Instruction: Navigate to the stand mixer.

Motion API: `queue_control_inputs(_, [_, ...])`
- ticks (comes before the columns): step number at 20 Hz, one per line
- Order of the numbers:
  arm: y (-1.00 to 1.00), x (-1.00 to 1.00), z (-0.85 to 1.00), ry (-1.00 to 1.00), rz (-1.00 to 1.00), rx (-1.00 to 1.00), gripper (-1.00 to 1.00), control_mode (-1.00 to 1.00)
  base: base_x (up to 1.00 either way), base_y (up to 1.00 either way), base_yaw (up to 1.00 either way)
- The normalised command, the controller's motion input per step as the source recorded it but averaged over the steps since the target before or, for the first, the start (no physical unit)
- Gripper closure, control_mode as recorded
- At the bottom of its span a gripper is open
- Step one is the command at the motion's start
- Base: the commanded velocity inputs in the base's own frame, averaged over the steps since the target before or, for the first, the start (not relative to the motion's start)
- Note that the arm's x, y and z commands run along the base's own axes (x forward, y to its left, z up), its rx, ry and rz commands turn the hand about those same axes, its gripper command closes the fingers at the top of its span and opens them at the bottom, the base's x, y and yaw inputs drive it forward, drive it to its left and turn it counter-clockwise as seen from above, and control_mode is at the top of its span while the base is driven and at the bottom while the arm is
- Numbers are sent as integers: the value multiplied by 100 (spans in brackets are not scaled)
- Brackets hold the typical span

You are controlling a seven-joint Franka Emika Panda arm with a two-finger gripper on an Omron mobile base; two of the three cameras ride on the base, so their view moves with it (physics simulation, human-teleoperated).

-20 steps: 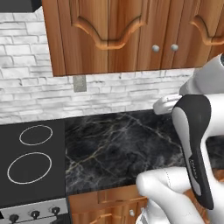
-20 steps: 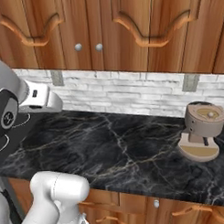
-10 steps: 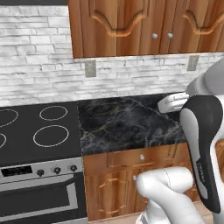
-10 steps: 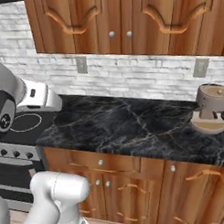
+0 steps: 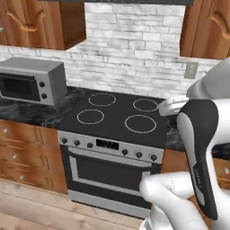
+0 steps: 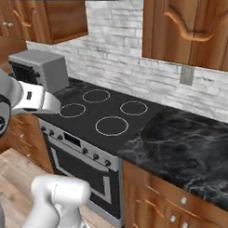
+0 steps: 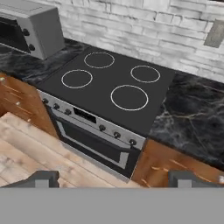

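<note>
Jaws: in the hand view the two dark fingertips (image 7: 41,178) sit well apart at the bottom edge, nothing between them. Jaws are apart and empty.

Outward from the jaws: at 12 o'clock in the hand view lies the black glass cooktop (image 7: 109,85) with four ring burners; below it the oven front (image 7: 94,142) with a row of knobs. At 10 o'clock, a boxy silver microwave (image 7: 28,28) on the dark marble surface (image 7: 190,124), which also runs out toward 3 o'clock. Wall outlet (image 7: 215,34) at 1 o'clock on the white brick backsplash (image 7: 144,22). Wooden floor (image 7: 30,148) at 8 o'clock.

Base views agree: cooktop (image 5: 117,117) central, microwave (image 5: 32,81) at 9 o'clock in the left base view, wooden upper cabinets (image 6: 187,25) overhead.

Stand mixer: not located in any current frame; the stretch of marble surface (image 6: 191,150) on the range's right side carries nothing recognisable as it. Position unknown from here.

Handling (judgement, not observed): a mixer of this kind is likely heavy, rigid and top-heavy, with smooth slippery housing. Task is navigation only; no grasp needed. If one were, the column or bowl handle would seem safest.
</note>
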Motion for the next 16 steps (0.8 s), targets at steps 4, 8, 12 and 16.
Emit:
queue_control_inputs(4, [0,0,0,0,0,0,-100,100,4,44,84])
queue_control_inputs(8, [0,0,0,0,0,0,-100,100,4,32,87])
queue_control_inputs(12, [0,0,0,0,0,0,-100,100,1,0,96])
queue_control_inputs(16, [0,0,0,0,0,0,-100,100,0,0,99])
